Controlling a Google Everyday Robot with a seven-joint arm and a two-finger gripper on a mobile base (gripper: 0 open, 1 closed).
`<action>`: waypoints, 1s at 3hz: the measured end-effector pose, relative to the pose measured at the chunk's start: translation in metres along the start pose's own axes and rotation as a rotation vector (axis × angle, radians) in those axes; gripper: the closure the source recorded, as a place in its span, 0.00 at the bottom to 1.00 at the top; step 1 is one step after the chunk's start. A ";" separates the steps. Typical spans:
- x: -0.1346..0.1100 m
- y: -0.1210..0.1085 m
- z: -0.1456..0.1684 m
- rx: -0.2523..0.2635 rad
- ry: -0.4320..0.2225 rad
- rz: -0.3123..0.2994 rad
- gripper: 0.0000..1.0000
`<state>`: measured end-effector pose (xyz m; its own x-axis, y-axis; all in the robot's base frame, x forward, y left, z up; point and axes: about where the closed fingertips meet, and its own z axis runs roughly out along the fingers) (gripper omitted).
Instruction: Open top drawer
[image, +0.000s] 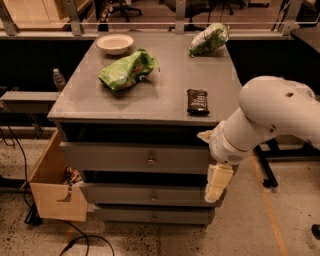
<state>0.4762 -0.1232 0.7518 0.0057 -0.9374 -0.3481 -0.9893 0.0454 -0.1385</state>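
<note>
While you face the cabinet head-on, count three grey drawers stacked under the worktop (165, 92), each with one small round knob. The top drawer (110, 156) sits directly below the worktop and is the widest and tallest of the three. Its long axis runs left to right, its flat front faces you, and its knob (151, 161) is at the centre. A dark gap shows between its upper edge and the worktop. The middle drawer (120, 194) and bottom drawer (125, 215) are shallower and narrower.

On the worktop you have two green bags, one near the left (127, 70) and one at the far right corner (209, 39). There is also one pale bowl (115, 43) and one dark wrapped bar (198, 101).

One tan cardboard box (55, 197) sits against the cabinet's left side, holding small items you cannot make out. One bottle (59, 79) stands behind it.

Your claw (218, 184) hangs downward at the right end of the drawer fronts, just below the top drawer's right corner. It is open.
</note>
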 end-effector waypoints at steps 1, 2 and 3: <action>0.001 -0.019 0.023 0.019 -0.014 0.012 0.00; 0.004 -0.037 0.046 0.016 -0.020 0.034 0.00; 0.009 -0.049 0.068 0.003 -0.021 0.060 0.00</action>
<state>0.5347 -0.1107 0.6920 -0.0508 -0.9255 -0.3752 -0.9876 0.1025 -0.1191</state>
